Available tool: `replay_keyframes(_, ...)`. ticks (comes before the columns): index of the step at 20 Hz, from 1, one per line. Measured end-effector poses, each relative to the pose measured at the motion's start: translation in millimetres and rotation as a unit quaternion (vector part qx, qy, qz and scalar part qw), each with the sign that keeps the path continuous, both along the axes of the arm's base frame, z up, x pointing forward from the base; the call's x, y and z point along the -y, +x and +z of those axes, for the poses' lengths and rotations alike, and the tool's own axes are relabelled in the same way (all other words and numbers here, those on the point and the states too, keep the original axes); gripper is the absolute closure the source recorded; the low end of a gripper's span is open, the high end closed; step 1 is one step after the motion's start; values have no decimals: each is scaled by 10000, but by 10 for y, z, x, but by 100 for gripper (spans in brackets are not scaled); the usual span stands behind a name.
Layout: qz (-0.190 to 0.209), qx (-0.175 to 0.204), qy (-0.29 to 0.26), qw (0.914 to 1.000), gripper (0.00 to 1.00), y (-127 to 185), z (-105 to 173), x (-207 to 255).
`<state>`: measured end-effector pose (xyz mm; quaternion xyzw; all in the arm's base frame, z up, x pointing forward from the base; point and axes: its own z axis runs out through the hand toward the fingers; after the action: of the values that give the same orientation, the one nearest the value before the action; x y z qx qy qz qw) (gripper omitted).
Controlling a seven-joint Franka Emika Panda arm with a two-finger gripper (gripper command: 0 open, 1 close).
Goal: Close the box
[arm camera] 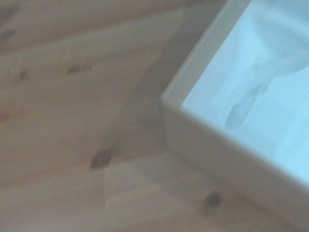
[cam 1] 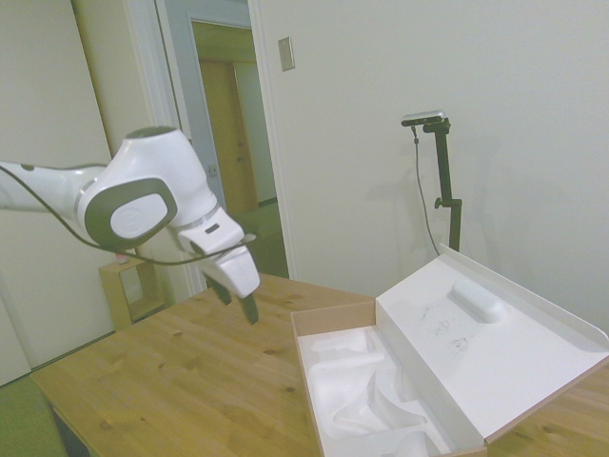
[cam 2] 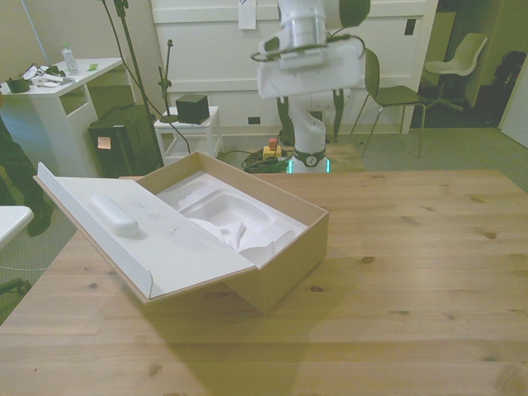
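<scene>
The box [cam 2: 247, 247] sits on the wooden surface [cam 2: 412, 272], toward the front view's left. It is brown outside and white inside. It is wide open. Its big lid [cam 2: 140, 235] leans back and out toward the front view's left, white side up, with a small white lump [cam 2: 115, 214] stuck on it. A bumpy white insert [cam 2: 227, 219] fills the bottom part.

The pincer [cam 1: 240, 297] hangs in the air, well above the surface and apart from the box, near its open side. The pincer is wide open.

The lid is big and floppy. If the arm pushes it at one corner only, it might twist or slip off. If it pushes too hard, the whole box might slide along the surface.
</scene>
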<state>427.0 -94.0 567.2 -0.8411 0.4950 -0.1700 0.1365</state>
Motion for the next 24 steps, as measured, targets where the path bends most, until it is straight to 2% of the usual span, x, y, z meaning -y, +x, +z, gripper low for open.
replay_keyframes(3, -445, 396, 135, 9981, 0, 107, 459, 496)
replay_keyframes(6, -824, 584, 161, 9948, 0, 330, 672, 951)
replay_keyframes(11, -1492, 758, 61, 9859, 0, 680, 818, 1802)
replay_keyframes(16, -2138, 999, -286, 9713, 0, 709, 1010, 2631)
replay_keyframes(24, -2551, 1092, -1086, 9546, 0, 1035, 884, 3310)
